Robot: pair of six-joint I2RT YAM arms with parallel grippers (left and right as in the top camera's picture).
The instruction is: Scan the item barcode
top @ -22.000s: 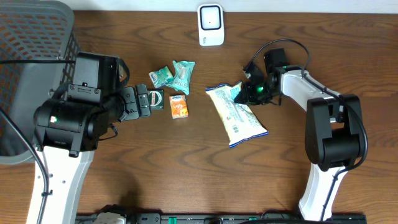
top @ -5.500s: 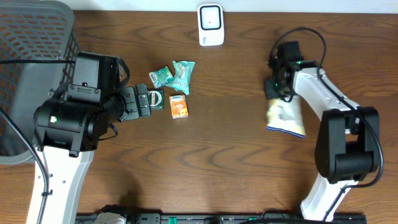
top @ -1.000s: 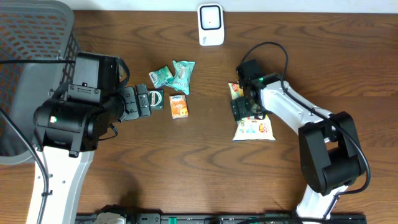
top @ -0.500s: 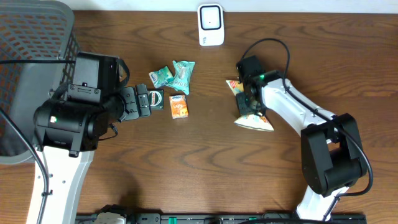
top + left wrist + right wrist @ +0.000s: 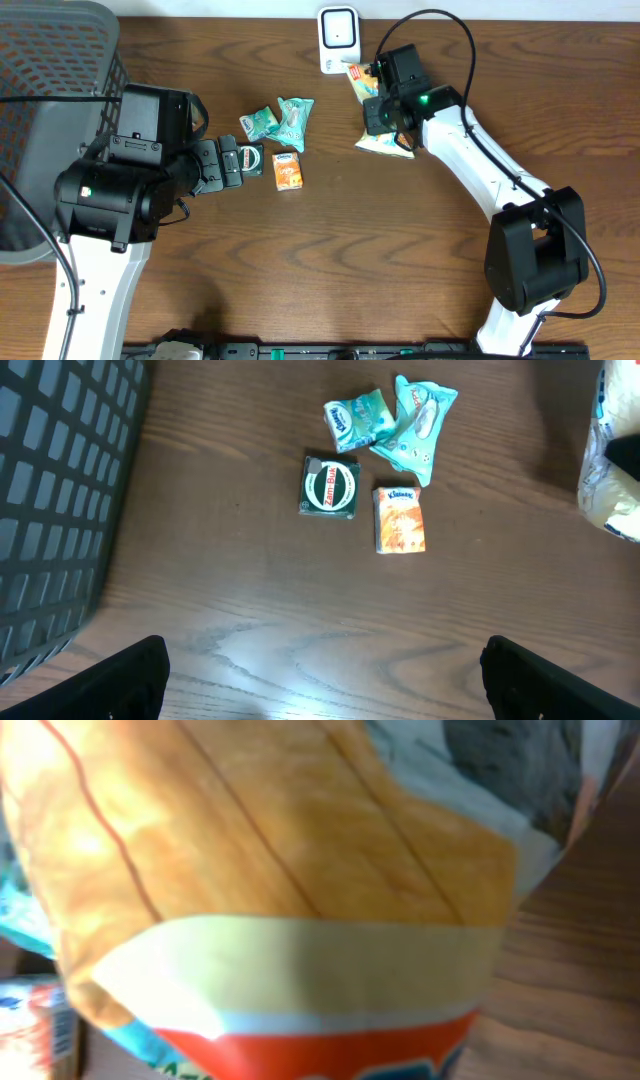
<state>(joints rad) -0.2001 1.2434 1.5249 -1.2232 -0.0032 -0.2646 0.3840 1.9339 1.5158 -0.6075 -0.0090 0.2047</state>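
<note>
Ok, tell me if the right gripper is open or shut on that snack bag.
Shut on it. The right gripper pinches the snack bag beside the scanner, and the bag's wrapper fills the right wrist view.

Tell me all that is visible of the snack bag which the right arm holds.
The snack bag is a soft, crinkled packet of glossy film, printed orange, yellow, cream and red, with a white part at one end. The right gripper is shut on its middle and holds it tilted, close beside the white scanner, one end pointing toward it. It fills the right wrist view. No barcode shows.
</note>
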